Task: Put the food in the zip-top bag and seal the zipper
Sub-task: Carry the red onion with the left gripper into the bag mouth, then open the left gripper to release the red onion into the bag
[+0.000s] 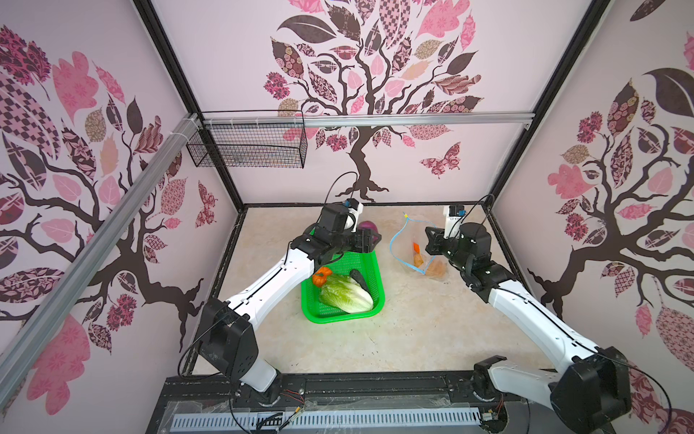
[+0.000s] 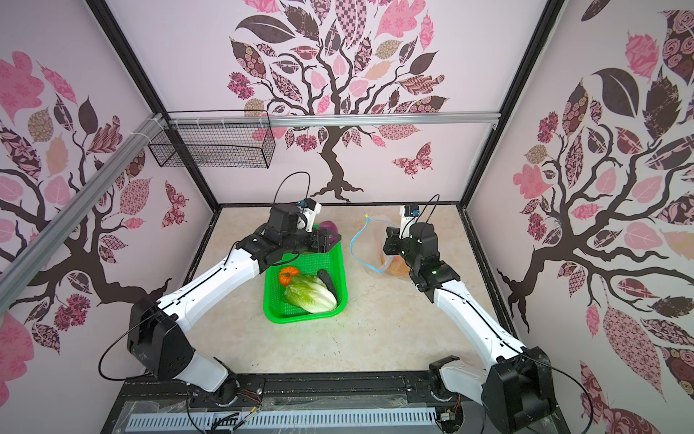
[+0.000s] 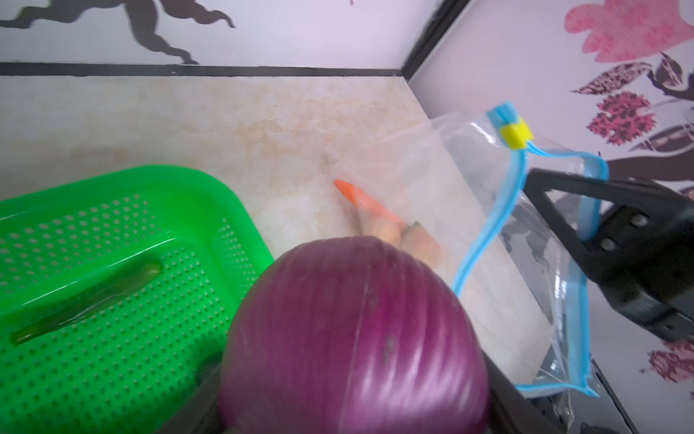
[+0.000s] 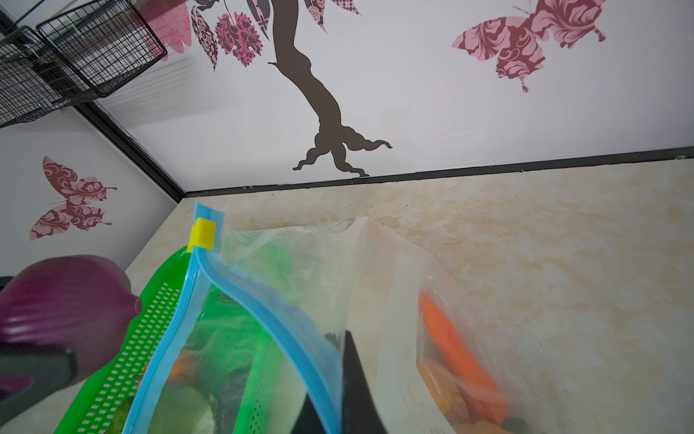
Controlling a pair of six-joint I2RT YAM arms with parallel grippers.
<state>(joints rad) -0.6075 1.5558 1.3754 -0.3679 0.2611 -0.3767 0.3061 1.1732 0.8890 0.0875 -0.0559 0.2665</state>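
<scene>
Listing: green basket (image 1: 340, 318) on table (image 1: 413, 338), containing cabbage (image 1: 347, 295), dark piece (image 1: 358, 278), pumpkin (image 1: 322, 276). Zip-top bag (image 1: 409, 240), right of basket, mouth gaping, right gripper (image 1: 431, 236) pinched on its blue zipper (image 1: 392, 244) edge; potatoes (image 1: 435, 268) and carrot (image 1: 416, 248) inside. Purple onion (image 3: 353, 338), clamped in left gripper (image 1: 370, 238) by basket's far corner. Yellow tab (image 3: 516, 133) at zipper's far end.

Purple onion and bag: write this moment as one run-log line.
left claw: holds purple onion | right claw: shut on zip-top bag rim, mouth open | bagged: carrot, potatoes | basket: cabbage, pumpkin, dark piece

Potatoes (image 4: 447, 398) blurred inside bag (image 4: 338, 255)
</scene>
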